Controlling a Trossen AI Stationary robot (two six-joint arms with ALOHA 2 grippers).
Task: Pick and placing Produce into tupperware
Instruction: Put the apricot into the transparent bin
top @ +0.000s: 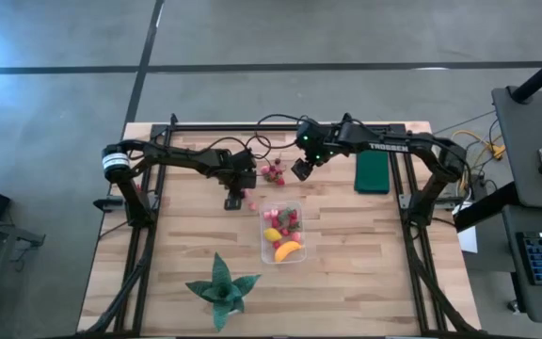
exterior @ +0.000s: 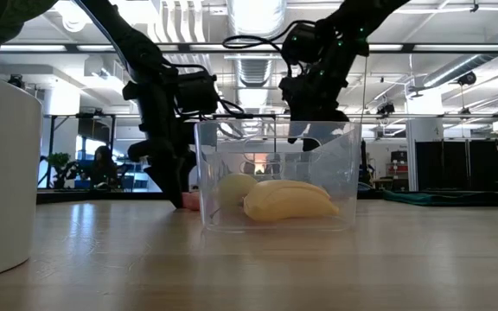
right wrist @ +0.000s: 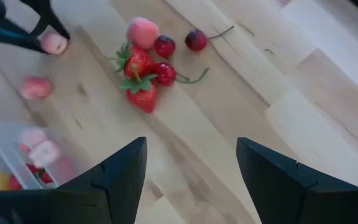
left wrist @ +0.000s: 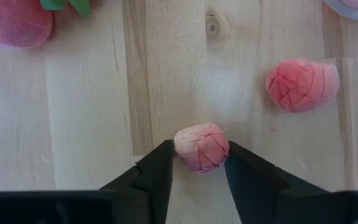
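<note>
The clear tupperware (top: 269, 218) stands mid-table and holds a banana (top: 289, 250), a lemon-like fruit (top: 272, 234) and several red and pink pieces; it also shows in the low view (exterior: 344, 147). My left gripper (top: 234, 200) is down at the table just left of it, shut on a small pink strawberry piece (left wrist: 201, 147). A second pink piece (left wrist: 302, 84) lies loose on the wood beside it. A pile of red strawberries (right wrist: 143, 71) lies farther back. My right gripper (right wrist: 191, 180) hovers open and empty above the table near that pile, also seen from above (top: 301, 169). My left gripper pinches the pink piece's two opposite sides (left wrist: 180, 149) between its two fingertips. The fingers come from above, pointing down. The piece sits at table level; I cannot tell whether it rests on the wood.
A dark green flat rectangle (top: 372, 172) lies at the far right. A green spiky plant (top: 220, 290) stands near the front edge. A white round object (exterior: 3, 173) fills the low view's left side. Bare wood lies right of the tupperware.
</note>
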